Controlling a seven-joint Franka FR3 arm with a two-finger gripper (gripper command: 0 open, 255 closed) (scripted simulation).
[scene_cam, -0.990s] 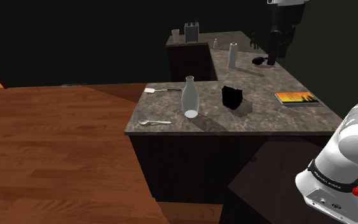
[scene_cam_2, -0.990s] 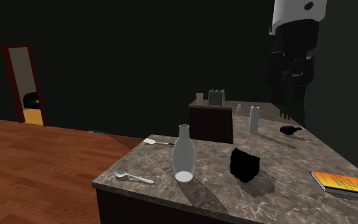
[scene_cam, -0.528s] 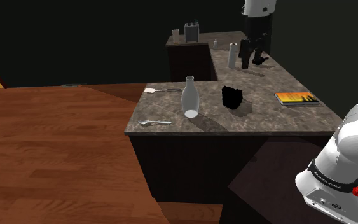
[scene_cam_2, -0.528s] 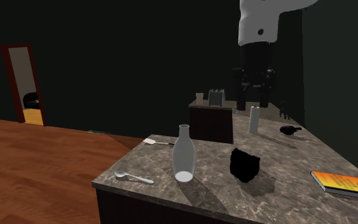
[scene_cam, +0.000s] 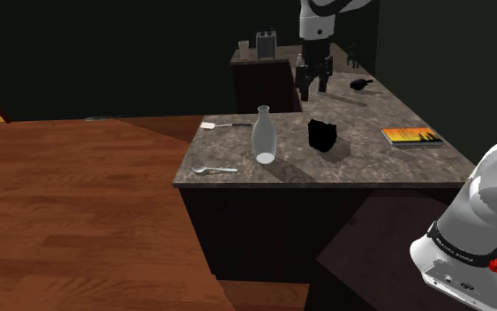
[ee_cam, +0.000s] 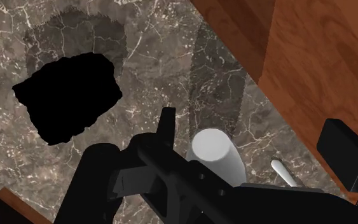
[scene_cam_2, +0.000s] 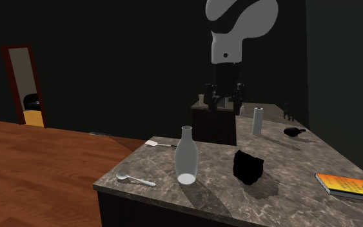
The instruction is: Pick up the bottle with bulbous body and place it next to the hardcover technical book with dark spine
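The bottle is pale grey, with a narrow neck and a rounded body. It stands upright near the front left of the marble counter, also in the second exterior view. From the wrist view I look down on the bottle between the fingers, far below them. My gripper hangs open and empty above the counter, behind the bottle and toward the shoulder view's right; its fingers stand apart. The book with an orange cover lies flat at the counter's right side.
A black lumpy object sits between bottle and book. A spoon and a spatula lie by the bottle. Farther back stand a white cylinder, a small black item and a dark cabinet.
The arm has swung from the far right of the counter toward the shoulder view's left and come lower, closer to the bottle. The fingers stayed open. Nothing on the counter moved.
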